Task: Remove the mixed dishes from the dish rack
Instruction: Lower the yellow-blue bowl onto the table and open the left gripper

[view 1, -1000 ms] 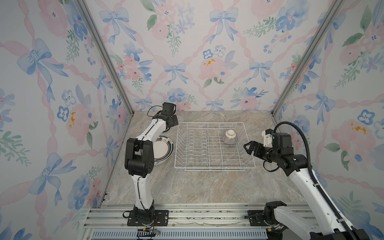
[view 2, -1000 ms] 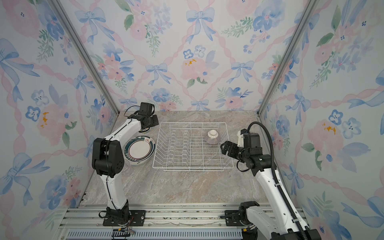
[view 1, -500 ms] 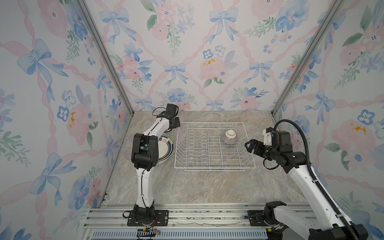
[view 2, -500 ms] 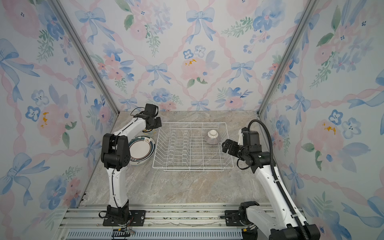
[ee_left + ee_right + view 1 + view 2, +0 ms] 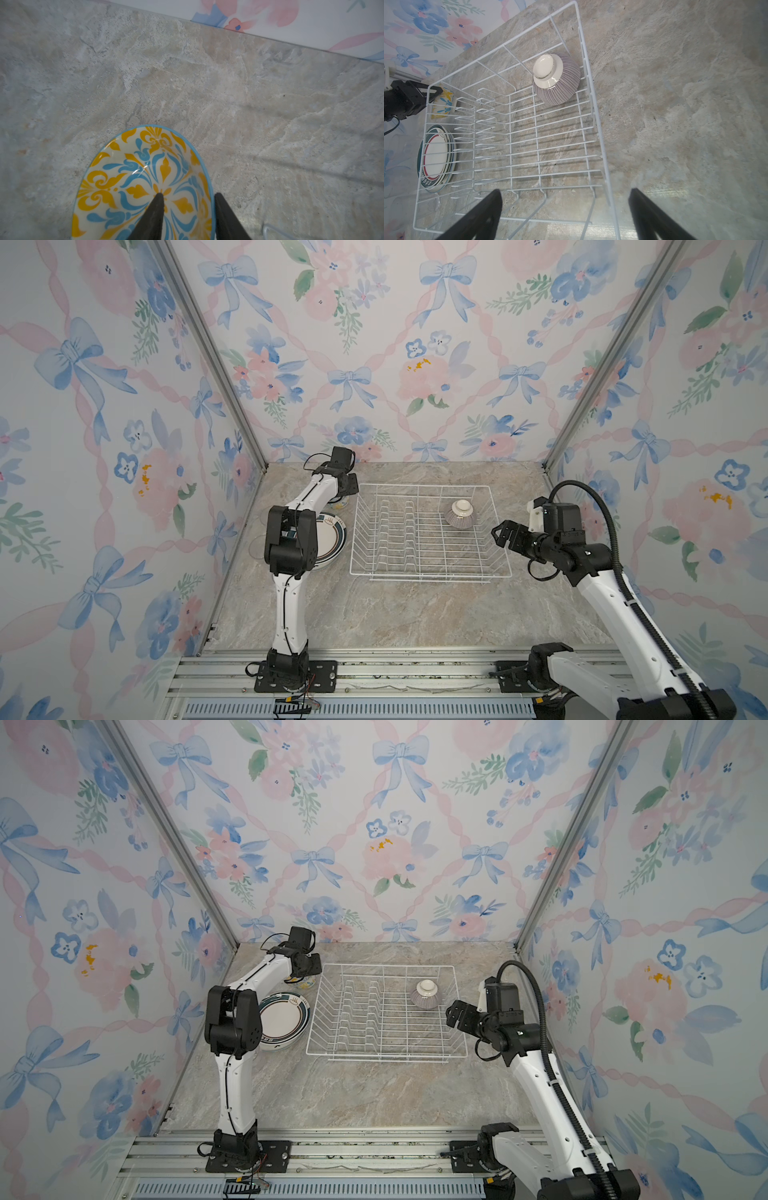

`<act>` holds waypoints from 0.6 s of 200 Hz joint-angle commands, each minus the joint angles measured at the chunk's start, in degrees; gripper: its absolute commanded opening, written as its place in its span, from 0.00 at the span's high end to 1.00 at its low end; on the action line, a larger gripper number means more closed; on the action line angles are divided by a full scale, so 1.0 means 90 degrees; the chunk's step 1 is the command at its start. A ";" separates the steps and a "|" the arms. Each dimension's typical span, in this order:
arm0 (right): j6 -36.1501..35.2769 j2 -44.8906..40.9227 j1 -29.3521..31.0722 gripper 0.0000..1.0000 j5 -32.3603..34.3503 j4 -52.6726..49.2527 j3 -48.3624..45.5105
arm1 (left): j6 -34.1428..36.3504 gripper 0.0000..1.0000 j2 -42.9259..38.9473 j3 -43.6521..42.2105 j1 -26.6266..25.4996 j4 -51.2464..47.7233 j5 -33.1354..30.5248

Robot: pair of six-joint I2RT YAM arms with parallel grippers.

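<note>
- Far left on the counter [image 5: 395, 614], just beside the plates, I make out one faint clear glass cup [image 5: 257, 545]; any more I cannot tell.
- One stack of plates [image 5: 330, 533] lies flat outside the rack, green-rimmed plate on top. The right wrist view shows about three edges.
- My left end effector [image 5: 188, 196] is released: one finger stands inside the single yellow-blue floral bowl [image 5: 145, 176], the other just outside its rim, with slack between them. That bowl sits upright on the counter by the rack's far left corner, so I judge it unloaded.
- There is one dish rack [image 5: 415, 485], its long axis running left to right, and its plate slots are bare.
- One purple-striped bowl [image 5: 460, 515] is the only dish left inside, mouth down and foot ring up, near the far right corner. It is round, so no long axis matters.
- My right end effector [image 5: 500, 536] is spread wide, holding nothing, just outside the rack's right wall. The striped bowl lies ahead of it, further back and to the left over that wall, so this arm is much the nearer.
</note>
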 commanded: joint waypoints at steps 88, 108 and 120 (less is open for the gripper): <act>0.0002 0.0132 -0.0057 0.03 0.0006 -0.0134 0.0465 | -0.0094 0.02 -0.0480 0.0072 0.0021 -0.0038 -0.0136; -0.0024 0.0231 -0.0065 0.03 0.0010 -0.0170 0.0526 | -0.0141 0.02 -0.0665 -0.0023 0.0024 -0.0042 -0.0085; -0.0044 0.0296 -0.0065 0.03 0.0007 -0.0182 0.0570 | -0.0174 0.02 -0.0800 -0.0104 0.0027 -0.0035 -0.0061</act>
